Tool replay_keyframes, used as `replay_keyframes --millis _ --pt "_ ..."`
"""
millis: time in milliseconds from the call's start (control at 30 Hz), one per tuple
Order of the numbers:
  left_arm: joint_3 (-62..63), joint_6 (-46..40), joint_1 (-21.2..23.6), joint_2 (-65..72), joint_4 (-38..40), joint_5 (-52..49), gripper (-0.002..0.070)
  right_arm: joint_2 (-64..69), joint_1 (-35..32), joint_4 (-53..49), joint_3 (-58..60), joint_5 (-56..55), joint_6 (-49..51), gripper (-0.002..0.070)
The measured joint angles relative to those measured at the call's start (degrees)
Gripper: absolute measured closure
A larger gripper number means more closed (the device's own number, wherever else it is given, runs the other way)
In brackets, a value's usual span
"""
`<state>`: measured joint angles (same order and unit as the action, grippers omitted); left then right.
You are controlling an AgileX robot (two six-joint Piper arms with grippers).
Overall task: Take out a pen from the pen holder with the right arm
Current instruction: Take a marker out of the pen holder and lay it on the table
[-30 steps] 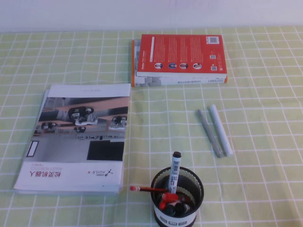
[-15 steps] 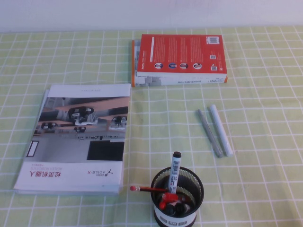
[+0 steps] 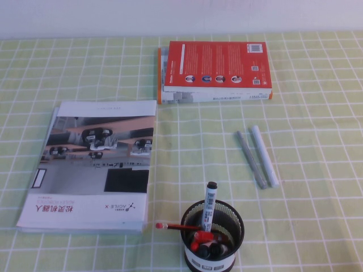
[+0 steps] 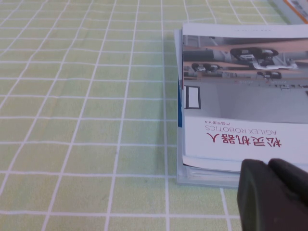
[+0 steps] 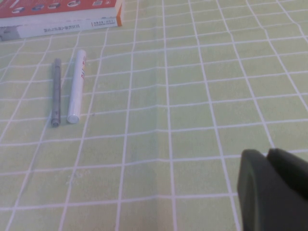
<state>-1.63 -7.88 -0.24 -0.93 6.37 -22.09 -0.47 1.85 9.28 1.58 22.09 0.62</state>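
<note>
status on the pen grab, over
Left gripper shut, by booklet corner. Right gripper shut, over bare tablecloth, away from pen holder. Black marker stands in it, untouched. Nothing blocking.

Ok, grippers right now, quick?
Left gripper: shut, empty, over the booklet corner.
Right gripper: shut, empty, over the cloth, away from the white pen.

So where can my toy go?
Bare cloth between the booklet and the loose pens, and right of them. Crowded by the pen holder. Left gripper hangs shut by the booklet's corner, right gripper shut over bare cloth.
</note>
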Motion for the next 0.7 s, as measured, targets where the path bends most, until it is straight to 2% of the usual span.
replay_keyframes --millis 300,700 --pt "0.0 0.0 0.0 0.0 0.0 0.0 0.0680 0.0 0.0 3.4 0.0 -0.5 0.0 0.0689" --pt "0.0 0.0 0.0 0.0 0.0 0.0 0.0680 0.0 0.0 18.5 0.0 -8.9 0.0 0.0689"
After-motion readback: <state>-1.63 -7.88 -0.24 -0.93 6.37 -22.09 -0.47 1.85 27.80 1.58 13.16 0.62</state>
